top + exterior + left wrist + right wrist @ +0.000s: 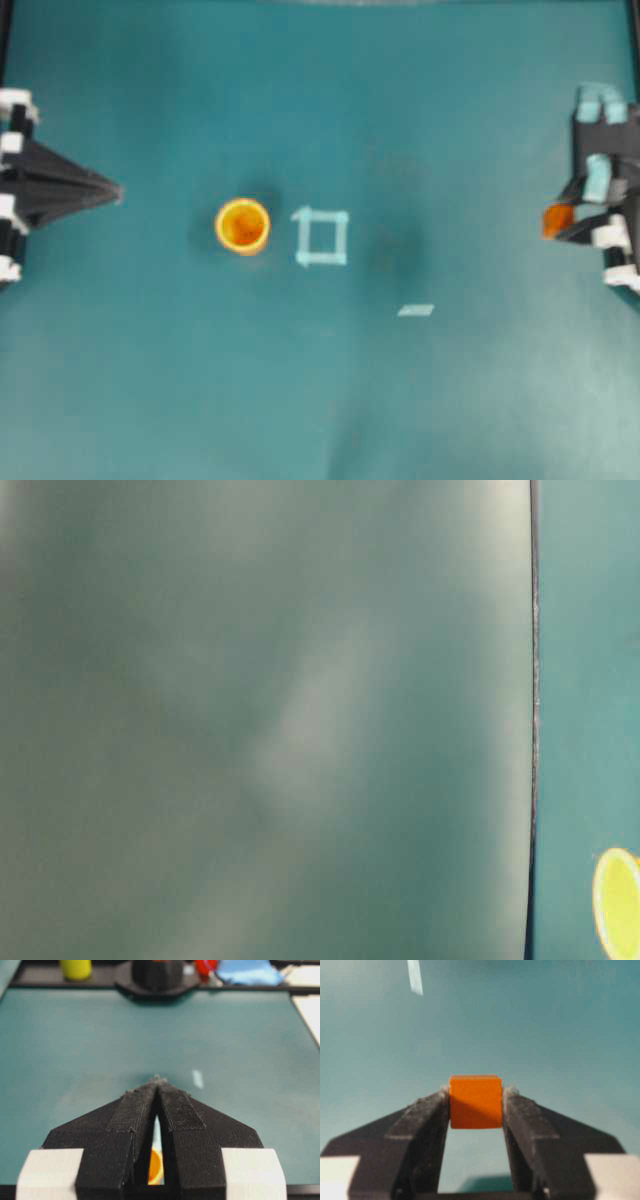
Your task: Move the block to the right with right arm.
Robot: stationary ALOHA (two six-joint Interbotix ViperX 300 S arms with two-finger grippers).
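Block first, since it is what we are moving, though we take the scene from its largest part down. We see the teal table filling the overhead view, with soft shadows near its middle. At the right edge of that view our right arm reaches in, black with white joint pieces and pale teal tape strips. Opposite, at the left edge, sits our left gripper, its two black fingers pressed together into one sharp point; the left wrist view confirms this, the fingertips meeting with nothing between them.

Left of the table's middle stands the round orange-yellow cup, upright and open at the top. Just beside it to the right lies a pale tape square, an outline only, apart from the cup. Lower and further right we find a short tape strip, well apart from the square.

Smallest of all is the block, a small orange cube. In the right wrist view we see it clamped between the two black fingertips of our right gripper, one finger pressing each side face, the table blurred beyond it. Overhead, the cube shows as an orange patch at the far right edge, well apart from the cup, the square and the strip.

The table-level view gives us mostly a blurred grey-green surface, with a sliver of a yellow object at its lower right corner.
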